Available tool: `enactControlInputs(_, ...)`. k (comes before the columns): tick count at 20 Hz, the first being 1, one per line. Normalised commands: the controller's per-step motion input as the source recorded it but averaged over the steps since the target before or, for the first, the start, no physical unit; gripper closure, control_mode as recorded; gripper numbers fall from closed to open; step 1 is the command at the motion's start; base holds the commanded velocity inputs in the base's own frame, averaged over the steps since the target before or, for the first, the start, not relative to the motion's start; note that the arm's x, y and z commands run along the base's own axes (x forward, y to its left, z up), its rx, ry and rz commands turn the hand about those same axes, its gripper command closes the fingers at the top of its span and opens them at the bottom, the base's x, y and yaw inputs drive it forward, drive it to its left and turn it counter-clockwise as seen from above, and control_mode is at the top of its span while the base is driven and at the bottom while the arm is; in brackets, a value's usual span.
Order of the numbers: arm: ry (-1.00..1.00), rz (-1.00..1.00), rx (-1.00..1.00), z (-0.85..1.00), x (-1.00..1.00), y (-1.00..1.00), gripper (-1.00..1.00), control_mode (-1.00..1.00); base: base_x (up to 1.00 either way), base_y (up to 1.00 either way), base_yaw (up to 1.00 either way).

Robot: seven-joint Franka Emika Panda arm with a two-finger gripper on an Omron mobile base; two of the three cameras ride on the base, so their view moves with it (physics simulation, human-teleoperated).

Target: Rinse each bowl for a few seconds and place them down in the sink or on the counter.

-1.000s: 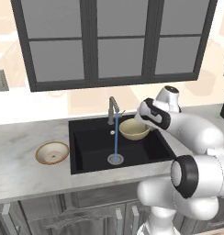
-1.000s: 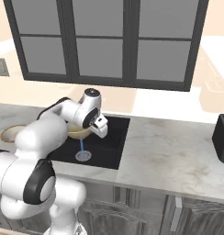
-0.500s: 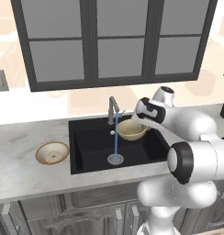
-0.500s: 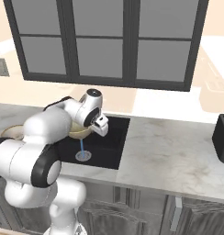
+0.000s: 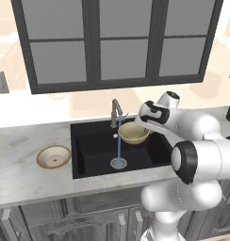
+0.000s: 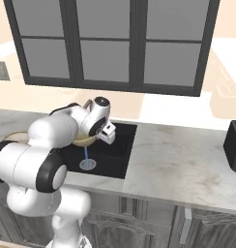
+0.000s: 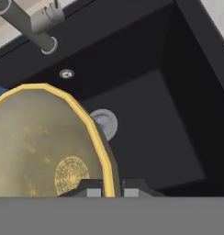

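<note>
While we look down over the sink (image 5: 93, 141), we see the gripper (image 7: 109, 190) clamped on the rim of the olive-yellow bowl (image 5: 133, 133), one finger on each side of the wall. That bowl hangs above the basin, right of the faucet (image 5: 115, 112) and just beside the blue water stream (image 5: 119, 149), which falls past its left edge to the silver drain (image 5: 119, 163). From the hand view, the basin floor to the right of the bowl is bare black, with the basin's right wall rising to the counter (image 5: 22, 181).

We count two bowls: the held one, and a shallow tan-rimmed bowl (image 5: 53, 156) resting on the counter left of the sink, near its edge but apart from it. We count one faucet, one drain and one stream. Right of the sink, a wide stretch of marbled worktop lies open up to a dark appliance (image 6: 233, 146).
</note>
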Motion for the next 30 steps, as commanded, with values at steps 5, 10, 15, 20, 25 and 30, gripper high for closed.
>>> enactControlInputs(5, -0.13, 0.04, 0.05, -0.17, 0.01, 0.0, 1.0, -1.0, 0.0, 0.0, 0.0)
enactControlInputs(10, -0.09, 0.03, 0.04, -0.11, 0.06, 0.0, 1.0, -1.0, 0.0, 0.0, 0.0)
enactControlInputs(15, -0.03, 0.01, 0.03, -0.1, 0.15, 0.02, 1.0, -1.0, 0.0, 0.0, 0.0)
enactControlInputs(20, -0.02, 0.0, 0.02, -0.07, 0.2, 0.0, 1.0, -1.0, 0.0, 0.0, 0.0)
enactControlInputs(25, 0.0, 0.0, 0.02, -0.01, 0.22, 0.0, 1.0, -1.0, 0.0, 0.0, 0.0)
enactControlInputs(30, 0.0, 0.0, 0.02, -0.06, 0.17, 0.0, 1.0, -1.0, 0.0, 0.0, 0.0)
